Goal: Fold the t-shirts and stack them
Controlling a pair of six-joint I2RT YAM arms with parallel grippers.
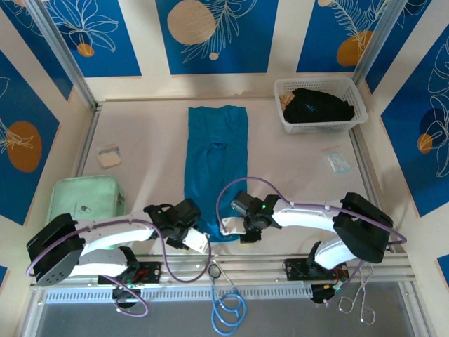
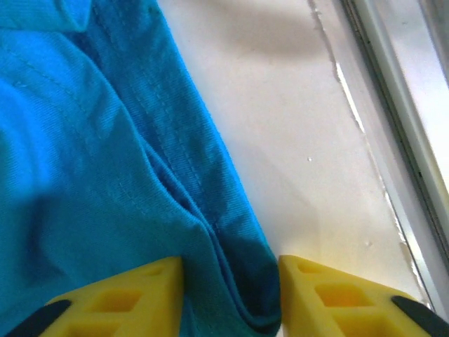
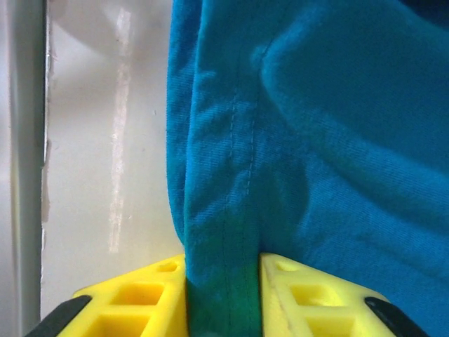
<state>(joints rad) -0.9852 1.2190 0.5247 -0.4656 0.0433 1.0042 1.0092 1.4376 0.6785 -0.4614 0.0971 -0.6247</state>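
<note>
Pale tabletop [image 1: 154,140], teal t-shirt [image 1: 216,165] stretched lengthwise, near to far.

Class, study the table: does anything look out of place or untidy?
The black t-shirt lies crumpled in the white basket, far right, unfolded; the teal t-shirt lies as a flat strip mid-table.

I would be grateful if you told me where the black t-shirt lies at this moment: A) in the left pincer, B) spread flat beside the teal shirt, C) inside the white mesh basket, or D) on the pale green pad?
C: the top view shows the black t-shirt bunched inside the white mesh basket at the table's far right, while the left pincer is closing on the teal t-shirt.
</note>
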